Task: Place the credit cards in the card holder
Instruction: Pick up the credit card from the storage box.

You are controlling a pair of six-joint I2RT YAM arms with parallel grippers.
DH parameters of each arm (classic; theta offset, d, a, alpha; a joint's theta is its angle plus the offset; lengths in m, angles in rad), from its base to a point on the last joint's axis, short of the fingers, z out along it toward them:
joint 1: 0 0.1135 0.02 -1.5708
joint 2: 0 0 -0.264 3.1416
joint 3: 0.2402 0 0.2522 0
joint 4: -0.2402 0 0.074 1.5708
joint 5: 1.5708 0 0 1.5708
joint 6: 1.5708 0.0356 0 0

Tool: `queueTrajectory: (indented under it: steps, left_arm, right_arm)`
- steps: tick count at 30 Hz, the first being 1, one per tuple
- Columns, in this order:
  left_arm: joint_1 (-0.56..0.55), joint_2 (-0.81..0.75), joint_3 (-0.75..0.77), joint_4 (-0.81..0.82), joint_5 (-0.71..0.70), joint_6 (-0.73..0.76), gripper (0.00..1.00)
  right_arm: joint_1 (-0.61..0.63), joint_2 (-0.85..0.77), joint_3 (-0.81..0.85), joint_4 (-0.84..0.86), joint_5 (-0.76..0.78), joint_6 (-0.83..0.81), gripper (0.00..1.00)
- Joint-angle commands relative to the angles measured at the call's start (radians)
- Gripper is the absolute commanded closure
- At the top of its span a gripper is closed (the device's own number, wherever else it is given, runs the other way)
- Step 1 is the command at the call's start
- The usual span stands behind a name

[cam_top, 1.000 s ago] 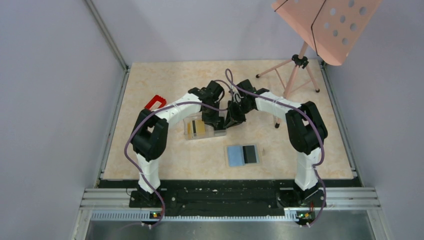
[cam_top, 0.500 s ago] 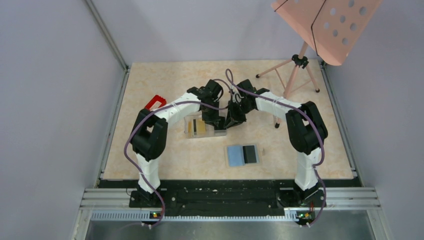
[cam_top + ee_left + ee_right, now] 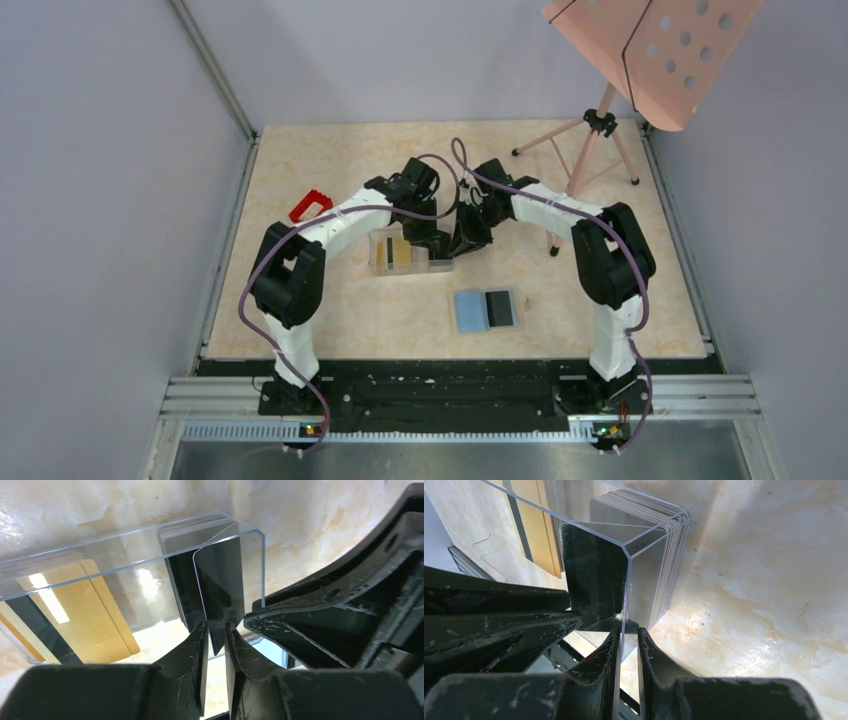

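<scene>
The card holder [image 3: 470, 311] lies open nearest the arm bases, blue lining up, with a black card [image 3: 502, 308] on its right half. Bare tabletop [image 3: 330, 320] surrounds it on every side. Beyond it, the left jaws are nearly closed, pinching a black credit card [image 3: 220, 595] upright at the end of the clear plastic box [image 3: 250, 570]. The yellow-gold cards [image 3: 80, 610] lie flat beside it. The right jaws, equally narrow, clamp the box's end wall at a corner, just beside the left arm's fingers [image 3: 192, 650]. Farther left sits a red frame [image 3: 311, 206], and a pink music stand [image 3: 600, 130] occupies the far right.
</scene>
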Motion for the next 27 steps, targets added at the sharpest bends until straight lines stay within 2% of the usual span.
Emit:
queueTrajectory:
  steps: [1, 9, 17, 22, 27]
  left_arm:
    - [-0.018, -0.024, -0.001, 0.171, 0.140, -0.050, 0.77]
    - [-0.005, -0.018, -0.059, 0.260, 0.187, -0.096, 0.78]
    - [-0.001, -0.001, -0.067, 0.198, 0.129, -0.091, 0.81]
    - [-0.001, 0.011, -0.055, 0.187, 0.141, -0.074, 0.72]
    - [0.019, -0.054, -0.108, 0.254, 0.165, -0.084, 0.70]
  right_arm:
    - [0.007, -0.033, 0.004, 0.000, -0.040, -0.016, 0.91]
    - [0.003, -0.039, 0.003, -0.002, -0.041, -0.018, 0.91]
    - [0.000, -0.041, 0.004, -0.001, -0.041, -0.019, 0.90]
    - [0.000, -0.042, 0.004, 0.001, -0.043, -0.021, 0.88]
    - [-0.002, -0.051, 0.010, -0.001, -0.045, -0.022, 0.84]
